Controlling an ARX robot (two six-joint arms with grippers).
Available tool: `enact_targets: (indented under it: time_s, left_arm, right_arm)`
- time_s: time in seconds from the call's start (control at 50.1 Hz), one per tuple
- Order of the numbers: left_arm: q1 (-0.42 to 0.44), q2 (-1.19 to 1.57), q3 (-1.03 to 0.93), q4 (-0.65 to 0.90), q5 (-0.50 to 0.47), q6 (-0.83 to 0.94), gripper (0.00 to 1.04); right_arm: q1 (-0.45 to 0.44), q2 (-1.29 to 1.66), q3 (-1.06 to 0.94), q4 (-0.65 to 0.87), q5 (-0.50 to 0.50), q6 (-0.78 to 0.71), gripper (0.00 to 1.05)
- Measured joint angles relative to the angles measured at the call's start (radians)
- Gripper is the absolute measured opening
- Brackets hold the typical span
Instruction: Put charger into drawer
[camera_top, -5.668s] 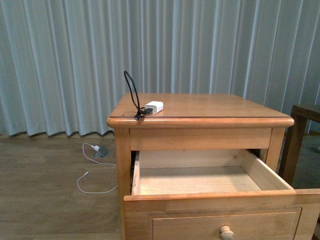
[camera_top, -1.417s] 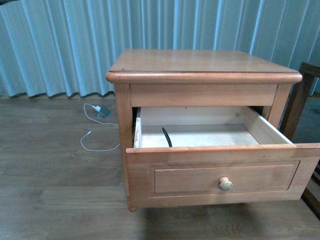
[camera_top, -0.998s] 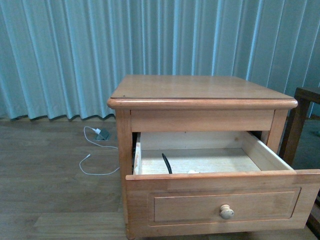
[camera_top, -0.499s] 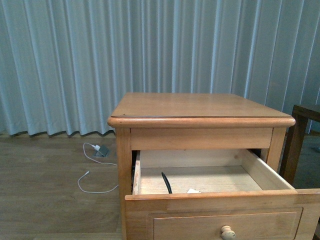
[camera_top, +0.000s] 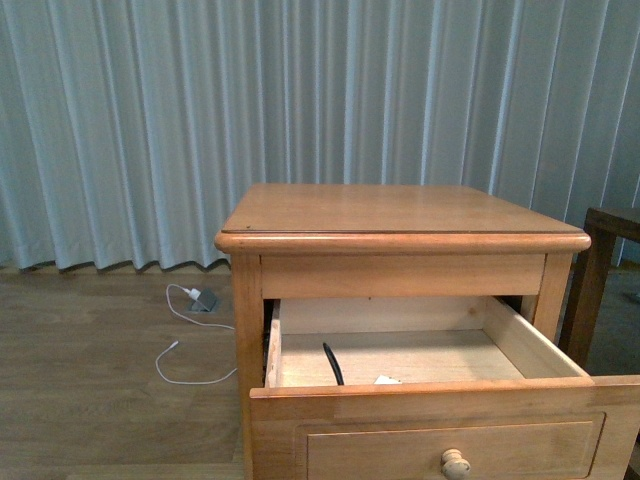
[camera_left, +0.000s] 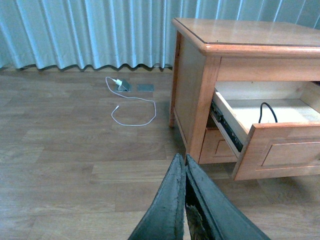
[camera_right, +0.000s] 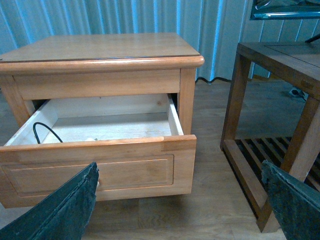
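The upper drawer (camera_top: 430, 398) of the light-wood nightstand (camera_top: 400, 210) stands pulled open. The charger lies inside it: its black cable (camera_top: 332, 363) loops up at the drawer's left, and a bit of its white block (camera_top: 386, 380) shows just behind the front panel. The cable also shows in the left wrist view (camera_left: 267, 111) and the right wrist view (camera_right: 45, 131). My left gripper (camera_left: 182, 157) is shut and empty, low over the floor left of the nightstand. My right gripper (camera_right: 180, 172) is open and empty in front of the drawer front (camera_right: 100, 170). Neither arm shows in the front view.
A white plug with a thin white cable (camera_top: 190, 300) lies on the wooden floor left of the nightstand, also in the left wrist view (camera_left: 120, 85). A dark wooden side table (camera_right: 280, 65) stands to the right. A pleated curtain (camera_top: 150, 120) hangs behind.
The charger was on the nightstand top 5.7 s ago and now lies in the open drawer. The front view has risen since 1.4 s ago. Nothing moved in the last half second.
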Motion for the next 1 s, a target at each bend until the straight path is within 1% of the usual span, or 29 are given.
enact_targets:
  time_s: [0.1,0.399,0.439,0.459,0.479,0.519,0.559,0.599,0.679,0.718,0.778,0.858,0.898,0.918,0.998]
  left_arm:
    - [0.001,-0.037,-0.035,0.006,0.000,0.000,0.04]
    - [0.001,-0.041,-0.035,0.006,0.000,0.000,0.05]
    - [0.001,-0.041,-0.035,0.006,0.000,0.000,0.12]
    - [0.001,-0.041,-0.035,0.006,0.000,0.000,0.17]
    - [0.001,-0.041,-0.035,0.006,0.000,0.000,0.23]
    - [0.001,-0.041,-0.035,0.006,0.000,0.000,0.30]
    - [0.001,-0.041,-0.035,0.006,0.000,0.000,0.37]
    - [0.001,-0.041,-0.035,0.006,0.000,0.000,0.44]
    - [0.001,-0.041,-0.035,0.006,0.000,0.000,0.58]
    - [0.001,-0.042,-0.035,0.006,0.000,0.000,0.64]
    - [0.001,-0.042,-0.035,0.006,0.000,0.000,0.74]
    - [0.001,-0.042,-0.035,0.006,0.000,0.000,0.89]
    - [0.001,-0.042,-0.035,0.006,0.000,0.000,0.99]
    - [0.001,-0.042,-0.035,0.006,0.000,0.001,1.01]
    - [0.001,-0.042,-0.035,0.006,0.000,0.002,0.98]
  right_arm:
    - [0.000,0.000,0.000,0.000,0.000,0.000,0.97]
    - [0.000,0.000,0.000,0.000,0.000,0.000,0.97]
    - [0.000,0.000,0.000,0.000,0.000,0.000,0.97]
    - [0.000,0.000,0.000,0.000,0.000,0.000,0.97]
    - [0.012,0.005,0.007,-0.031,0.033,0.008,0.97]
    - [0.035,0.025,0.031,-0.114,0.130,0.023,0.97]
    - [0.047,0.064,0.056,-0.177,0.171,0.042,0.97]
    - [0.051,0.120,0.077,-0.209,0.164,0.060,0.97]
    - [0.053,0.262,0.119,-0.204,0.124,0.070,0.97]
    - [0.053,0.322,0.141,-0.200,0.109,0.074,0.97]
    - [0.055,0.451,0.188,-0.165,0.053,0.074,0.97]
    - [0.062,0.627,0.256,-0.103,0.032,0.068,0.97]
    - [0.071,0.752,0.312,-0.072,0.026,0.061,0.97]
    - [0.075,0.791,0.330,-0.063,0.033,0.059,0.97]
    - [0.095,0.920,0.398,-0.040,0.049,0.057,0.97]
